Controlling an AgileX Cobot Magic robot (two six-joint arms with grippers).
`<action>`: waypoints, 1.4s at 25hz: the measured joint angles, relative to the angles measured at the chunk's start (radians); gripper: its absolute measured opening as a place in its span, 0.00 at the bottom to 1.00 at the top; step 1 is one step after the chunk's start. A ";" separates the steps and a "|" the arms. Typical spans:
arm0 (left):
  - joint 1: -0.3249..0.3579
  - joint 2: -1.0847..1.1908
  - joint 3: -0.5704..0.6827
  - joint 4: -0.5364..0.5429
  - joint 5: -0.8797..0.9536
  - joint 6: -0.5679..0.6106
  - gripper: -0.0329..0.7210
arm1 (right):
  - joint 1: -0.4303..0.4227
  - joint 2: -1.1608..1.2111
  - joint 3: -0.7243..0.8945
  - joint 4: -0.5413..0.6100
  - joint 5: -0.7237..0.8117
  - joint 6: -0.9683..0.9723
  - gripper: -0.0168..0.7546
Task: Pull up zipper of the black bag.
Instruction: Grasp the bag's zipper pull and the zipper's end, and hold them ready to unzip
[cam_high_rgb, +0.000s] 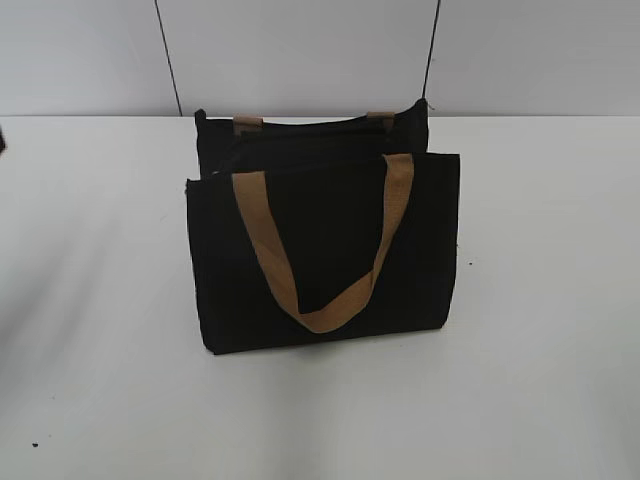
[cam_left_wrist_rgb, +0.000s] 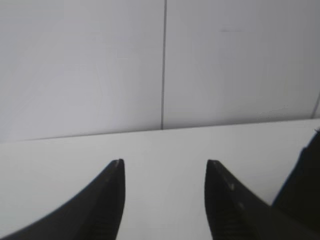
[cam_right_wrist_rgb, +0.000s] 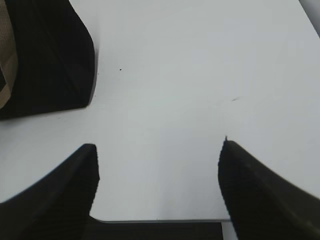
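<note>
Before me, the black bag stands upright on the white table, its broad front panel facing the camera. One tan strap handle hangs down the front in a loop, its lowest point near the bottom edge. The two ends of the second handle show at the rear rim. The top is parted, with dark interior between the rims. Behind, a pale wall shows two thin dark seams
</note>
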 joint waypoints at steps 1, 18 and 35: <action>0.000 0.053 0.000 0.077 -0.052 -0.045 0.57 | 0.000 0.000 0.000 0.000 0.000 0.000 0.76; 0.000 0.799 -0.124 0.571 -0.605 -0.097 0.57 | 0.000 0.000 0.000 0.001 0.000 0.000 0.76; -0.088 1.091 -0.417 0.698 -0.616 -0.094 0.43 | 0.000 0.000 0.000 0.001 0.000 0.000 0.76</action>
